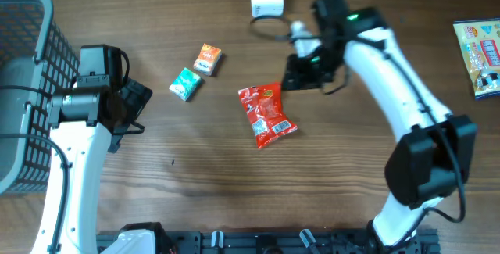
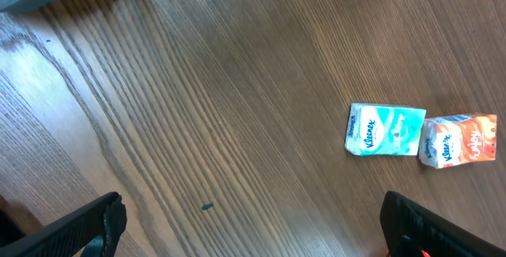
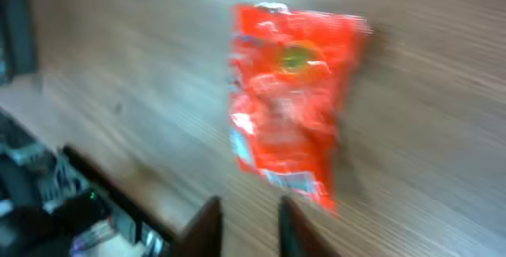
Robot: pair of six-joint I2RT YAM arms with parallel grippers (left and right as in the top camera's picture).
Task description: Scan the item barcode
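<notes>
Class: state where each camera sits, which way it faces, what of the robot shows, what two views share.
Overhead: above table, facing down; both arms show.
Left wrist: on left arm, facing teal Kleenex pack, orange Kleenex pack; open jaws show.
Right wrist: on right arm, facing blurred red snack bag; jaws nearly shut.
Shared with overhead: packs, bag.

- Bare brown wooden tabletop lies open between my left pincer and the red crinkly plastic snack bag.
- The teal tissue pack and the orange tissue pack, just beside each other, bound that lane's far side.
- A grey plastic mesh basket walls my left.
</notes>
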